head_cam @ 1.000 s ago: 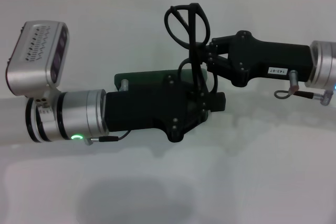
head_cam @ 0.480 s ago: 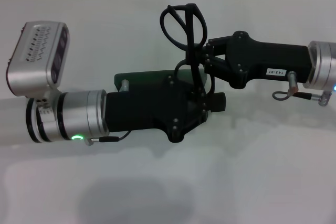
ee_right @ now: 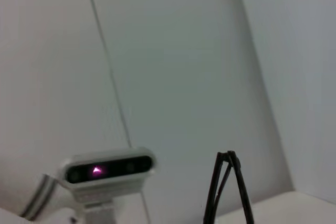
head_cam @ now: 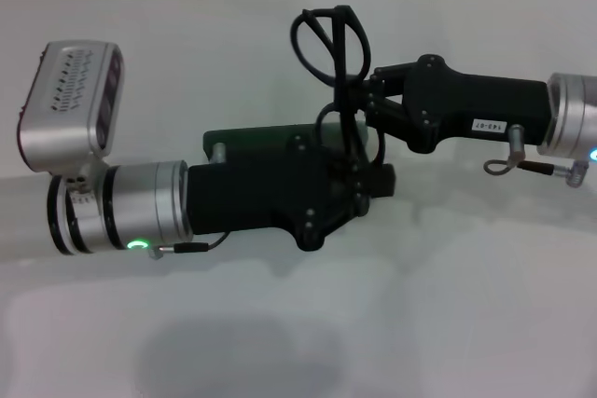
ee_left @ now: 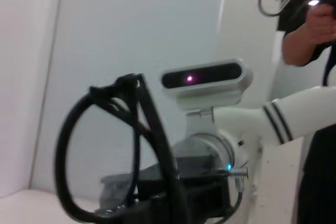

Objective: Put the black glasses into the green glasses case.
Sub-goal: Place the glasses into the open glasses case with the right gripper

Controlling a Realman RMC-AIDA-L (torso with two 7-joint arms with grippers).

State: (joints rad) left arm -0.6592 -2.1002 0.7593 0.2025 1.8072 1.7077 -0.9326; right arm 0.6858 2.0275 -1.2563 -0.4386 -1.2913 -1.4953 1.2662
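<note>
Right gripper point(head_cam: 359, 104) came in from 3 o'clock, fingers clenched on the black glasses point(head_cam: 334, 44), which were held edge-on above the white table point(head_cam: 420, 305), one lens toward 12 o'clock, the other toward 6 o'clock. Left gripper point(head_cam: 373, 179) reached in from 9 o'clock at mid-table, directly over the green glasses case point(head_cam: 244, 137); only the case's far edge showed. Left finger state: nearly shut. In the left wrist view the glasses point(ee_left: 113, 145) filled the foreground.
</note>
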